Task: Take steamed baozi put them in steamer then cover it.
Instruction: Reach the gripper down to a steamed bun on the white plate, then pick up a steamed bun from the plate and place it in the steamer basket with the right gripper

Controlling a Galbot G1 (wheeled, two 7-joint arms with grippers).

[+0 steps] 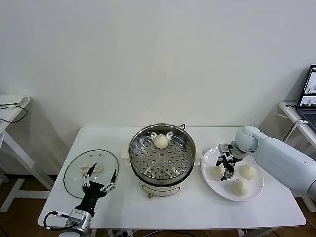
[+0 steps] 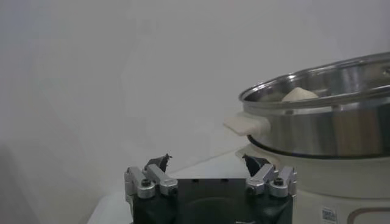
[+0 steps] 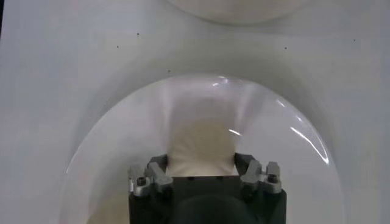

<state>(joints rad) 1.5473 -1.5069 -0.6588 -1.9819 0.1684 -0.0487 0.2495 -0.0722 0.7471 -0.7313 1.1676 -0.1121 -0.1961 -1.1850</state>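
Observation:
The steel steamer (image 1: 134, 148) stands mid-table with one steamed baozi (image 1: 161, 141) on its perforated tray; the left wrist view shows that pot (image 2: 323, 122) and bun (image 2: 300, 94) too. A white plate (image 1: 217, 187) to its right carries three baozi. My right gripper (image 1: 227, 170) is down on the plate, its jaws against both sides of the leftmost bun (image 1: 216, 172). In the right wrist view that bun (image 3: 201, 143) fills the gap of the right gripper (image 3: 201, 159). The glass cover (image 1: 79, 173) lies flat at the table's left. My left gripper (image 1: 99, 175) hovers open near it, empty (image 2: 207, 161).
Two more baozi (image 1: 248, 171) (image 1: 240, 186) lie on the plate just right of the gripped one. A laptop (image 1: 310, 94) sits on a side stand at far right, and a white side table (image 1: 12, 106) is at far left.

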